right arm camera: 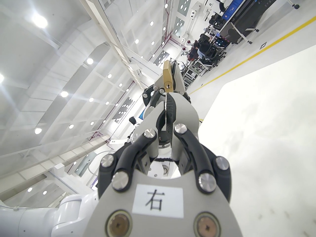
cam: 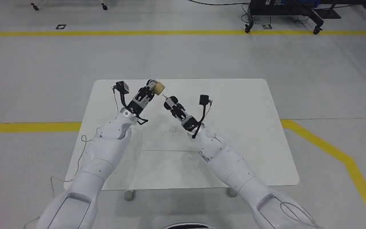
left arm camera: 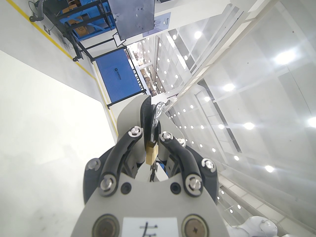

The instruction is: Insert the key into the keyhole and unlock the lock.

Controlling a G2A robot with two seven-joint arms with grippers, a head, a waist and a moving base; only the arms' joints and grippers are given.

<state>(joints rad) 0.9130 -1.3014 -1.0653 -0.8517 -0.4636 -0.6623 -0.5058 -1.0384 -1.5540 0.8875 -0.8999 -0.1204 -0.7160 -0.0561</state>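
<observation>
- Table [cam: 240, 143]: white; both arms are raised over its middle.
- Right gripper [cam: 170, 103]: nearer to the robot, jaws closed on the key [right arm camera: 167, 96], which is seen edge-on with its thin blade sticking out past the fingertips.
- The key tip is just short of the keyhole face of the lock [right arm camera: 167, 76]. It is not inside.
- Left gripper [cam: 148, 91]: just beyond, jaws clamped on the brass lock, held off the table with the keyhole end facing the right gripper.
- Yellow floor line [cam: 183, 32]: far behind the table.
</observation>
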